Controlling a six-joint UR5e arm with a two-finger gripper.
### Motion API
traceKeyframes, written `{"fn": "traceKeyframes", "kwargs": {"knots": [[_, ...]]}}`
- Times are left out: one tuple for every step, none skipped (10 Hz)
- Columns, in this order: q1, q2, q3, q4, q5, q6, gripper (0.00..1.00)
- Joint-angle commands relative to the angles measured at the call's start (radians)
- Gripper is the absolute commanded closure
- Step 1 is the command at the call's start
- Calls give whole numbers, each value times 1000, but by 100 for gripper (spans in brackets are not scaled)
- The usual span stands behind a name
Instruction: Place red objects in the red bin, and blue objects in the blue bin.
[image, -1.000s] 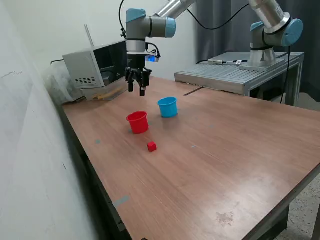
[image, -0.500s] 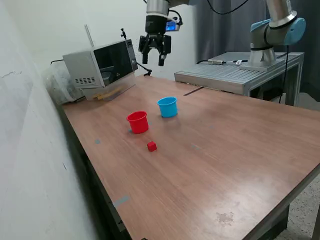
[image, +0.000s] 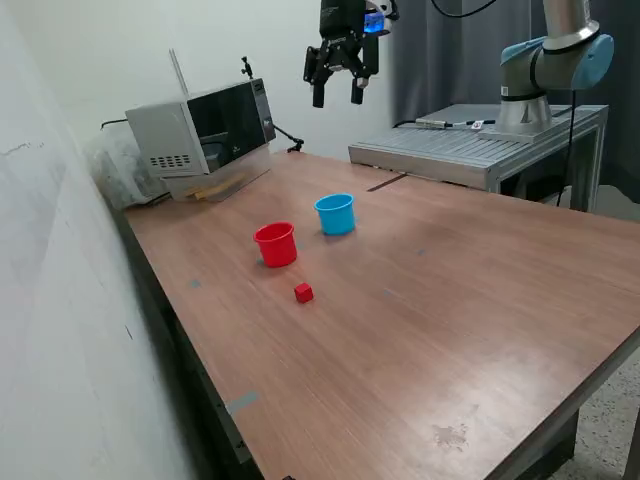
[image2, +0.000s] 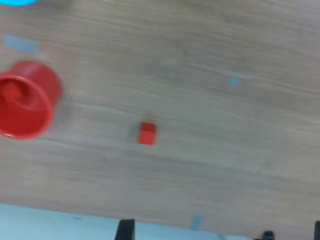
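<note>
One small red cube (image: 304, 292) lies on the wooden table (image: 450, 330), a little in front of the red bin (image: 276, 243). The light blue bin (image: 336, 213) stands upright just to the exterior view's right of the red bin. My gripper (image: 337, 95) hangs high above the table's far side, open and empty. In the wrist view the red cube (image2: 146, 133) lies apart from the red bin (image2: 25, 100), which has something red inside. A sliver of the blue bin (image2: 17, 1) shows at the picture's edge. No dark blue cubes are in view.
A grey box-shaped appliance (image: 200, 125) stands at the table's far corner on the exterior view's left. A second arm (image: 550, 70) stands on a metal bench (image: 470, 150) behind the table. A white wall (image: 60, 300) runs along the exterior view's left.
My gripper has risen from just above the red bin and moved toward the exterior view's right, staying open. The cube and both bins have not moved.
</note>
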Motion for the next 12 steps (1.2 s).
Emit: {"fn": "traceKeyframes", "kwargs": {"knots": [[38, 53, -22, -9, 17, 36, 0], [38, 125, -80, -11, 17, 56, 0], [37, 242, -164, -15, 10, 70, 0], [37, 321, -215, -15, 7, 71, 0], [37, 395, -262, -18, -10, 83, 0], [37, 459, -301, -32, -48, 88, 0], [35, 510, -327, -47, -64, 91, 0], [33, 544, -352, -52, -64, 91, 0], [33, 568, -372, -54, -64, 91, 0], [33, 585, -389, -55, -65, 91, 0], [33, 599, -398, -55, -65, 91, 0], [33, 612, -406, -57, -65, 91, 0]]}}
